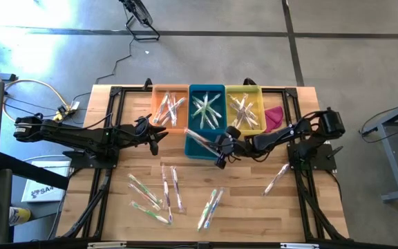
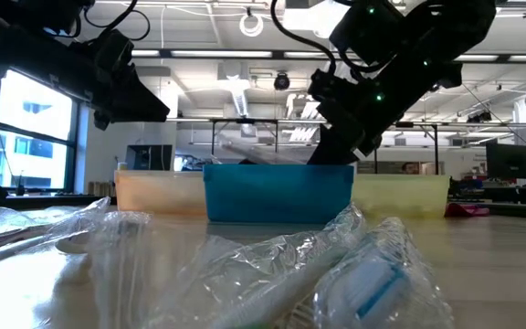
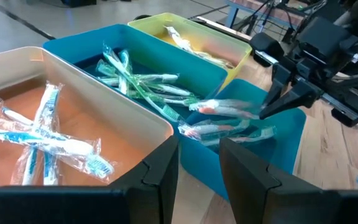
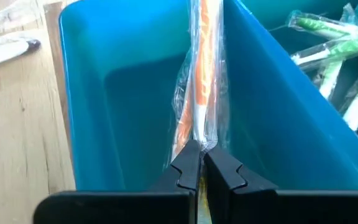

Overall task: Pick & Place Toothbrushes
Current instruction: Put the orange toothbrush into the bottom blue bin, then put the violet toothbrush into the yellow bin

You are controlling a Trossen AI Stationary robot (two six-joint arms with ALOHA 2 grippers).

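My right gripper (image 4: pixel 201 163) is shut on a wrapped toothbrush with an orange and white handle (image 4: pixel 202 74). It holds the toothbrush over the front blue bin (image 1: pixel 200 146), which stands at mid table. Behind that bin stand an orange bin (image 1: pixel 169 108), a teal bin (image 1: pixel 206 107) and a yellow bin (image 1: pixel 244 107), each with wrapped toothbrushes lying inside. Several more toothbrushes (image 1: pixel 159 194) lie loose on the near table. My left gripper (image 3: pixel 199 177) hangs open above the table, left of the bins, with nothing between its fingers. My right gripper pinches one end of the wrapped toothbrush (image 4: pixel 199 138) between its two fingers. The fingers come from the table's right and slant down. The toothbrush sticks out ahead of the fingers, in line with them, across the front blue bin's opening (image 1: pixel 197 135). It is lifted off the table.
A pink cloth (image 1: pixel 273 117) lies right of the yellow bin. One loose toothbrush (image 1: pixel 276 178) lies by the right arm's base. Dark frame bars run along the table's left and right sides. Bare wood shows between the front bin and the loose toothbrushes.
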